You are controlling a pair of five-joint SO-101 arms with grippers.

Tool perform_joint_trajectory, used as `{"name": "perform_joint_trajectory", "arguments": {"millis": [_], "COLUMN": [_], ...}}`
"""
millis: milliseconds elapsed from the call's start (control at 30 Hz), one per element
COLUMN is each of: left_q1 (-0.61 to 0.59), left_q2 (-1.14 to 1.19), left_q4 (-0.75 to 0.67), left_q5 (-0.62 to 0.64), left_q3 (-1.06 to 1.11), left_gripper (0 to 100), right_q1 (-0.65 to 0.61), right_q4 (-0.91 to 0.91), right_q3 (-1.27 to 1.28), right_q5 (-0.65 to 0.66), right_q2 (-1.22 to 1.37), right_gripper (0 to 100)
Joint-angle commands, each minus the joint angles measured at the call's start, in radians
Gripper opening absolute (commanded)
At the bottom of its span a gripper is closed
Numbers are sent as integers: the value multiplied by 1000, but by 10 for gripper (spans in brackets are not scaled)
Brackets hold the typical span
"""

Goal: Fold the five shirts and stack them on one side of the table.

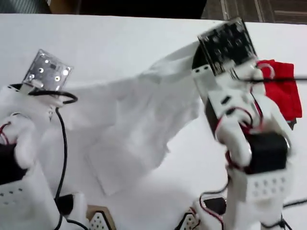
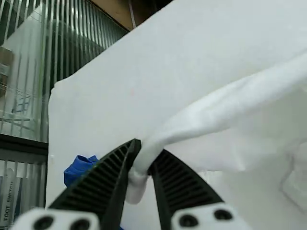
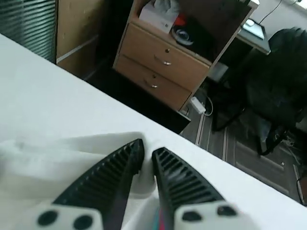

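A white shirt point(image 1: 129, 120) hangs stretched above the white table, held up at two ends. My left gripper point(image 2: 142, 160) is shut on one bunched edge of the white shirt point(image 2: 225, 115), at the table's left in the high view. My right gripper point(image 3: 146, 155) is shut on the other edge of the white shirt point(image 3: 57, 158), lifted near the table's far right. A red shirt point(image 1: 283, 88) lies folded at the right side, partly hidden behind the right arm point(image 1: 240, 110).
A blue cloth point(image 2: 79, 167) lies on the table near its edge, beyond my left gripper. Past the table's far edge stand a wooden drawer unit point(image 3: 165, 62) and a dark chair point(image 3: 268, 91). Black cables point(image 1: 62, 148) trail over the left arm.
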Motion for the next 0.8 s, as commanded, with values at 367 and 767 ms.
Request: {"name": "perform_joint_trajectory", "arguments": {"millis": [367,767], "left_q1": [-6,-9], "left_q2": [-18,-18], "left_q4": [224,232], "left_q5": [12,41], "left_q3": [-483,-579], "left_gripper": [24,24], "right_q1": [13,19], "right_q4": [-82,-96], "right_q3": [-61,-77], "right_q5": [29,-473], "right_q2": [-383,-378], "right_gripper": [22,22]}}
